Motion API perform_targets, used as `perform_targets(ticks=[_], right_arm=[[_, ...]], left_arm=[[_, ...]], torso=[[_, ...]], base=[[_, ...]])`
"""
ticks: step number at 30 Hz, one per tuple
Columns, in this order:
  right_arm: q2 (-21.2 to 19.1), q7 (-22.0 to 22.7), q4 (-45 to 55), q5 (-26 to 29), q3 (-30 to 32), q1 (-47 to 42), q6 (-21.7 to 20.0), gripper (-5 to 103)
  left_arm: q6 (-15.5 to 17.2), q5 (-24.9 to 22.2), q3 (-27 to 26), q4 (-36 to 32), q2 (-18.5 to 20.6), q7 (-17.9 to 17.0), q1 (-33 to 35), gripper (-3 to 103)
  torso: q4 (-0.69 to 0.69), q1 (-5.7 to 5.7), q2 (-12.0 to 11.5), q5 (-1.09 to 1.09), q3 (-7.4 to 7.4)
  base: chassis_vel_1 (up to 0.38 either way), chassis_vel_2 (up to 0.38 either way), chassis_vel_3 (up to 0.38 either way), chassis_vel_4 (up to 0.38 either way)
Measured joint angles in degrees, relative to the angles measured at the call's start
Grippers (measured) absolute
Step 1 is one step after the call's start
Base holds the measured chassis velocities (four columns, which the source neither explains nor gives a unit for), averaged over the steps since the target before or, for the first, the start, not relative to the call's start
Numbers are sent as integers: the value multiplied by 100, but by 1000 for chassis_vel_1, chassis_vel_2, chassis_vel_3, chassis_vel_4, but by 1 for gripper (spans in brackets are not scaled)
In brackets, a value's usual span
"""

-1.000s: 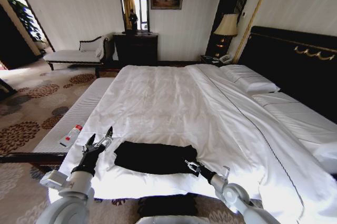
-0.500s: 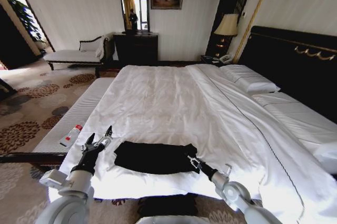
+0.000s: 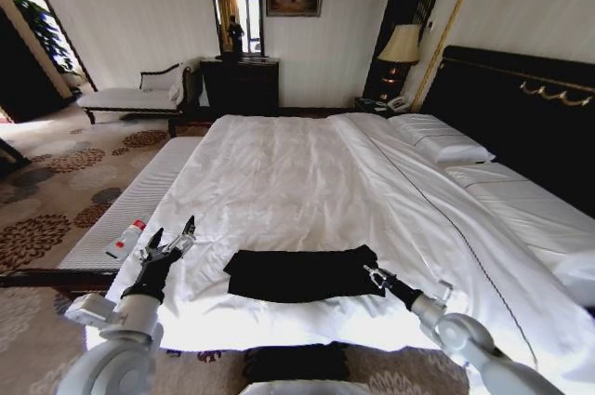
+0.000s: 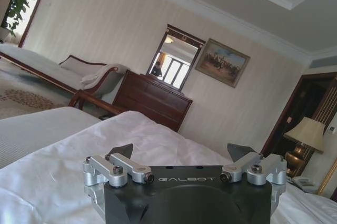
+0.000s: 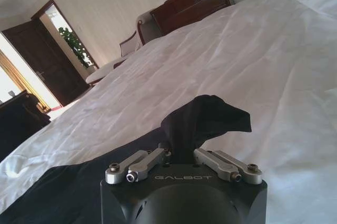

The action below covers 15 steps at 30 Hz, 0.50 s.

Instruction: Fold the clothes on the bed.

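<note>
T-shirt: the black T-shirt lies as a folded, roughly rectangular dark band on the white sheet, low in the head view and a little right of centre, close to the bed's near edge. In the right wrist view a corner of it is lifted off the sheet into a crumpled peak, while the rest trails flat toward the lower left of that frame.

Bed: the bed fills the middle of the head view, with white sheets, pillows at the right and a dark headboard along the right edge.

Right pincer: the right pincer sits in the lower right of the head view at the shirt's right end. Its fingers are drawn narrow and clamp the raised corner of black cloth between them.

Left pincer: the left pincer is in the lower left of the head view, above the white sheet, left of the shirt and apart from it. Its fingers stand wide and carry nothing.

Bottle: a small white bottle with a red cap lies on the striped runner at the left edge of the bed, just left of the left pincer.

Room: a dark dresser with a mirror stands against the far wall at top centre, and a lamp is at the upper right.
</note>
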Motion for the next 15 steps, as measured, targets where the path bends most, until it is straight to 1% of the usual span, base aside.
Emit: perform_targets(ticks=[2,4,5,8,9,10,12,14,15], right_arm=[[-96,51,15,14,34,35,-15,7],[-94,88,68,-5,21,82,-17,7],[-51,145,186,-89,-43,182,-5,7],[239,298,510,-396,-423,516,159,7],[239,298,510,-396,-423,516,159,7],[393,374,646,-439,-668,704,159,7],[641,440,721,-508,-1116,1002,139,7],[691,450,720,-527,-1215,1067,133,7],[832,471,693,-603,-1484,1256,105,7]], left_arm=[[4,-70,-33,0,41,-33,-52,100],[10,-96,-48,0,61,-45,-78,100],[25,-133,-74,0,86,-68,-116,100],[53,-153,-170,0,158,-117,-179,100],[53,-153,-170,0,158,-117,-179,100],[57,-152,-218,0,197,-128,-170,100],[70,-169,-279,0,234,-144,-115,100],[71,-169,-293,0,239,-144,-102,100],[75,-169,-329,0,251,-148,-52,100]], torso=[[-1,0,0,-1,0],[-3,0,0,1,0],[-1,0,0,-2,0],[0,0,0,0,0],[0,0,0,0,0],[-1,0,1,-4,0],[0,0,1,0,0],[0,0,1,1,0],[1,0,1,-1,0]], base=[[0,0,0,0],[0,0,0,0],[0,0,0,0],[0,0,0,0],[0,0,0,0],[0,0,0,0],[0,0,0,0],[0,0,0,0],[0,0,0,0]])
